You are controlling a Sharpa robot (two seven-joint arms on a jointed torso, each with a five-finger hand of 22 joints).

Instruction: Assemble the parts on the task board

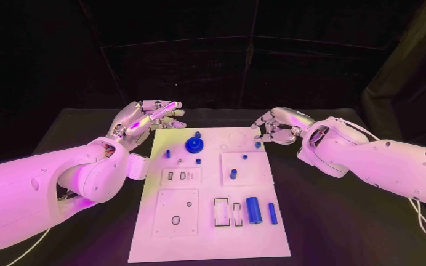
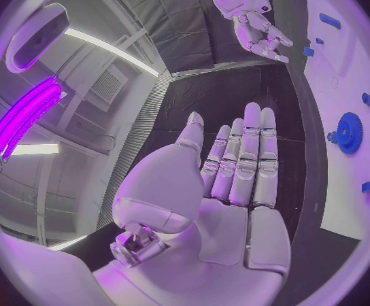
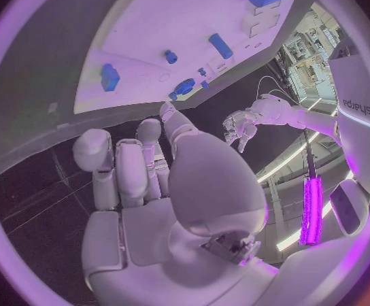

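The white task board (image 1: 206,229) lies lengthwise in the middle of the table. A blue gear (image 1: 194,147) stands near its far end, with small blue pegs (image 1: 233,173) around it. A thick blue cylinder (image 1: 253,209) and a slim blue bar (image 1: 273,213) lie at the near right. My left hand (image 1: 151,118) hovers off the board's far left corner, fingers stretched out and holding nothing. My right hand (image 1: 279,125) hangs over the far right corner, fingers loosely bent and apart, nothing in them. The left wrist view shows the gear (image 2: 348,132) beside my flat palm (image 2: 236,177).
Rectangular slots (image 1: 226,212) and round holes (image 1: 176,220) are cut into the board's near half. Black tabletop (image 1: 337,217) surrounds the board on both sides. A dark curtain closes off the back.
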